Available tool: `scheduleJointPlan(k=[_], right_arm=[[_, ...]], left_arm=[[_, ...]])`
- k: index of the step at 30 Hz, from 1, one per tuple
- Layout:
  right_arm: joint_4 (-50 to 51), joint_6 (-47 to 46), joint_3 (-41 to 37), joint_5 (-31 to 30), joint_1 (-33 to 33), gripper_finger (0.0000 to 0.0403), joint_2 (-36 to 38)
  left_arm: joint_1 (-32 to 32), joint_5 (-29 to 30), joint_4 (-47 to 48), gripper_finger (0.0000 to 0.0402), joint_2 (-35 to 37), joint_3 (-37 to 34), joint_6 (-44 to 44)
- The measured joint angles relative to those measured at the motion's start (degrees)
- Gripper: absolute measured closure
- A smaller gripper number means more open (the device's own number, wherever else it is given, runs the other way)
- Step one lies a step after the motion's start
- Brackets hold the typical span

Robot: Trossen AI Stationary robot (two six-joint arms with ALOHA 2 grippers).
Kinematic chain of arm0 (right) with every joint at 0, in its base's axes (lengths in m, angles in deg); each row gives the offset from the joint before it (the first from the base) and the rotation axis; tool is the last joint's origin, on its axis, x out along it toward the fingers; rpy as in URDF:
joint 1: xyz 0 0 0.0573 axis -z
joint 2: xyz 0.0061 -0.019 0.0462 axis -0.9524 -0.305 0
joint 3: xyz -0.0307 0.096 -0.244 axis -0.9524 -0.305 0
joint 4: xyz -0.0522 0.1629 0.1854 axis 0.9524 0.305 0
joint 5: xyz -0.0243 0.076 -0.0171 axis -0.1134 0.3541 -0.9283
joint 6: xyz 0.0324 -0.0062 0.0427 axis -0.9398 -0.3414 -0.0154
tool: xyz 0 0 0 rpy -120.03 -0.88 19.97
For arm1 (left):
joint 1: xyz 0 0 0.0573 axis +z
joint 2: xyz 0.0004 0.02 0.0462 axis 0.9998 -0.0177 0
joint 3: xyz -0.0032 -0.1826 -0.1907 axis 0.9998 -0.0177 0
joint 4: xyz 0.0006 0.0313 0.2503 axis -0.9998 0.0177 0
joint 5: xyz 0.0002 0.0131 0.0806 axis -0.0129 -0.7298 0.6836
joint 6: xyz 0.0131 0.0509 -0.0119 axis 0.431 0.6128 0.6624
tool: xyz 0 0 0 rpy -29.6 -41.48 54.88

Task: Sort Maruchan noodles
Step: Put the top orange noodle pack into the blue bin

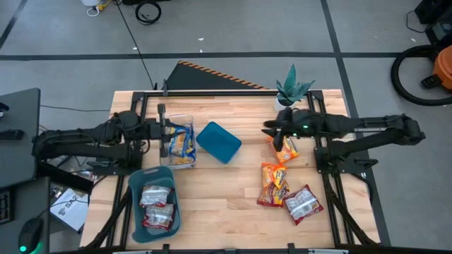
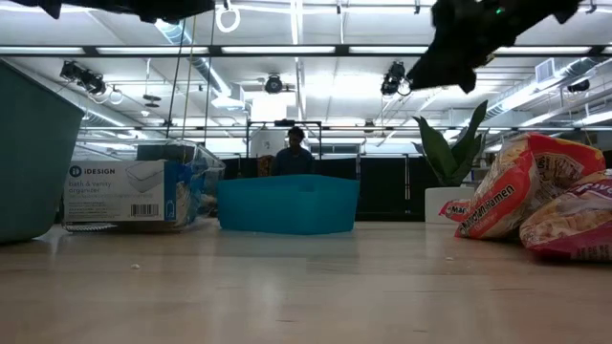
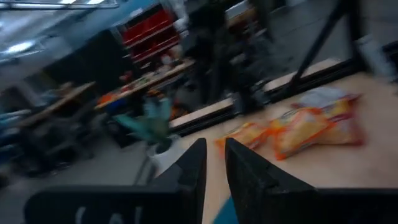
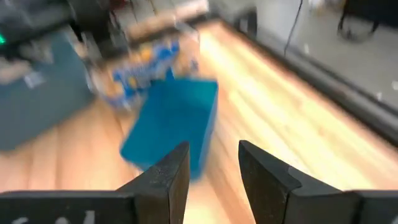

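Inside clear container (image 1: 181, 140), yellow-and-blue packets (image 1: 182, 143)

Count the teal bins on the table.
2: one bin at the front left holding red-and-white packets, one empty bin mid-table beside the clear container.

Glossy crinkly plastic packets (image 1: 274, 183), wood table (image 1: 226, 197)

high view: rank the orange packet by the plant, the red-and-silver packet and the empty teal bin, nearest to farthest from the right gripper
From the right gripper:
1. Orange packet, just below it near the plant.
2. Empty teal bin, toward table centre.
3. Red-and-silver packet, near the front right edge.
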Motion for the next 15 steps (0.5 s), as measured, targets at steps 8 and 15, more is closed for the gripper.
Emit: scheduleJointPlan(k=[8,15], right_arm=[[11.5,-0.8,6.5,4.5,3.2,0.0259,-13.1],[22.8,-0.8,8.8,4.5,4.1,0.0257,-21.6]], left_arm=[[-0.5,-7.3,1.6,0.0338,0.8,-1.3,-6.3],[-0.4,-3.6,-2.9,0.0355,12.1,-7.6,-7.2]])
